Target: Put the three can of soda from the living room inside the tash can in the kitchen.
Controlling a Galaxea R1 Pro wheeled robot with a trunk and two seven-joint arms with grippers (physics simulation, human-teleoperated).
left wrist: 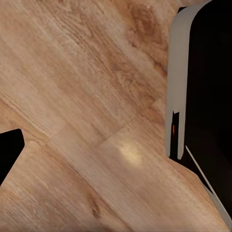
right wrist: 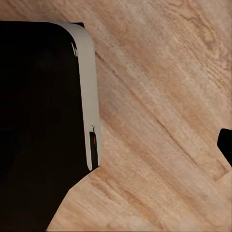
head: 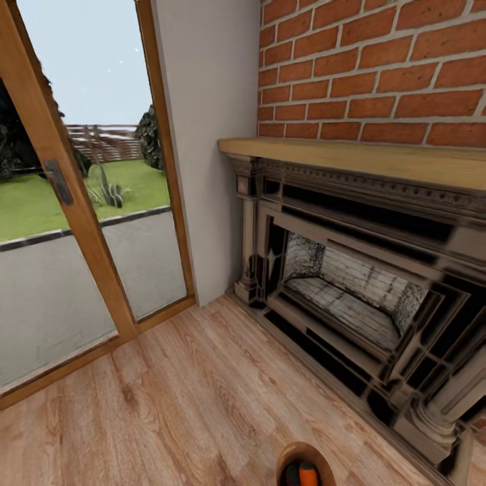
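I am in the living room, facing a corner with a red brick wall (head: 378,64) and an ornate fireplace (head: 351,297) under a wooden mantel (head: 364,156). At the lower edge of the head view, the brown inside of the tash can (head: 294,453) peeks in, cut off by the frame. An orange can of soda (head: 308,475) stands inside it, next to something dark. Both wrist views look down at the plank floor (left wrist: 87,96) beside my black and light-grey base (left wrist: 203,87), also seen as the base (right wrist: 43,121).
Wood-framed glass doors (head: 81,223) fill the left, with grass and pavement outside. A pale wall section (head: 209,135) separates them from the fireplace. Warm brown plank floor (head: 175,405) stretches in front. A dark wedge (left wrist: 7,150) cuts into the left wrist view's edge.
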